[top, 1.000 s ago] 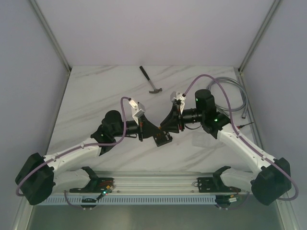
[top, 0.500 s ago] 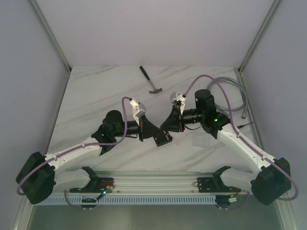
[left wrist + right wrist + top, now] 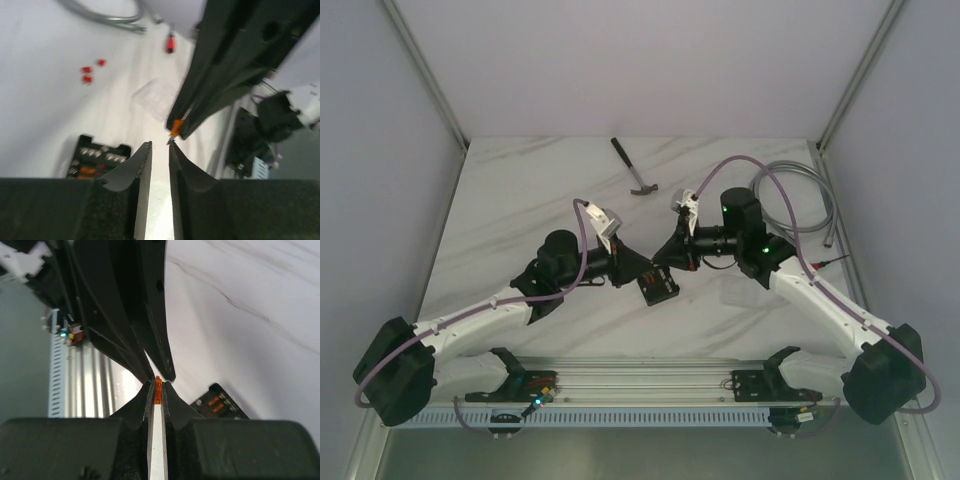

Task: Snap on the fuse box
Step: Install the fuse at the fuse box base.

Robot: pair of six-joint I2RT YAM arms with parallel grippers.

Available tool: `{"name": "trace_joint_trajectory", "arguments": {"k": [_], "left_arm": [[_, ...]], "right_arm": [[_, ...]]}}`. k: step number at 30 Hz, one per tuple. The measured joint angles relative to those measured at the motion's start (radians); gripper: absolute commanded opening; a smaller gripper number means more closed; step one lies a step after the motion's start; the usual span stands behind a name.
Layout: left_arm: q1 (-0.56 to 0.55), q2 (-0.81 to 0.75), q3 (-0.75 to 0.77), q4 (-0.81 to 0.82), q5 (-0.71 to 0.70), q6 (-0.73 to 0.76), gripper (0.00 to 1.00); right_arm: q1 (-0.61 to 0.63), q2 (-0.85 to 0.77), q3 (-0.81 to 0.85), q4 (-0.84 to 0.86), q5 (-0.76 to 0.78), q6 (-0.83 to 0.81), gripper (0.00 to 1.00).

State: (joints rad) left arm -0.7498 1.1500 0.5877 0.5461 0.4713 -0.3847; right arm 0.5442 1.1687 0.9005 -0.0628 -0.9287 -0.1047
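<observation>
The fuse box [image 3: 657, 288] is a small black square box lying on the marble table between the two arms, with its slotted inside and orange fuses facing up [image 3: 97, 160] [image 3: 220, 402]. Both grippers meet tip to tip just above and behind it. My right gripper [image 3: 157, 385] is shut on a small orange fuse [image 3: 157, 390], held upright at its fingertips. My left gripper [image 3: 160, 145] is open by a narrow gap with nothing between its fingers. The orange fuse [image 3: 175, 127] sits just beyond the left gripper's tips, in the other gripper's grip.
A clear plastic cover [image 3: 155, 97] lies on the table right of the box. Loose red fuses [image 3: 87, 72] lie further off. A hammer [image 3: 635, 170] rests at the back, with a coiled grey cable [image 3: 800, 195] and a red-handled tool [image 3: 830, 260] at the right.
The right gripper has shut on the orange fuse and the left gripper has opened off it. The left gripper's tips have shifted slightly back above the box.
</observation>
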Motion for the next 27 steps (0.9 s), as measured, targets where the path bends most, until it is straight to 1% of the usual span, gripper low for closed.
{"name": "trace_joint_trajectory", "arguments": {"k": [1,7,10,14,16,21,27], "left_arm": [[0.006,0.000,-0.001,-0.020,-0.041,-0.006,0.38],[0.070,-0.013,-0.038,-0.142,-0.315,-0.053,0.71],[0.087,-0.043,-0.072,-0.205,-0.440,-0.079,0.84],[0.105,-0.077,-0.096,-0.287,-0.593,-0.114,0.96],[0.111,-0.090,-0.098,-0.328,-0.660,-0.132,0.99],[0.120,-0.113,-0.105,-0.416,-0.808,-0.168,1.00],[0.124,-0.119,-0.135,-0.467,-0.900,-0.183,1.00]], "right_arm": [[0.006,0.007,0.000,-0.003,0.043,0.008,0.00],[0.074,0.083,0.000,-0.034,0.320,0.084,0.00],[0.118,0.129,0.000,-0.045,0.486,0.129,0.00],[0.179,0.192,0.006,-0.053,0.687,0.190,0.00],[0.214,0.234,0.024,-0.067,0.777,0.218,0.00],[0.301,0.327,0.071,-0.101,0.969,0.283,0.00],[0.334,0.341,0.071,-0.130,1.104,0.350,0.00]]}}
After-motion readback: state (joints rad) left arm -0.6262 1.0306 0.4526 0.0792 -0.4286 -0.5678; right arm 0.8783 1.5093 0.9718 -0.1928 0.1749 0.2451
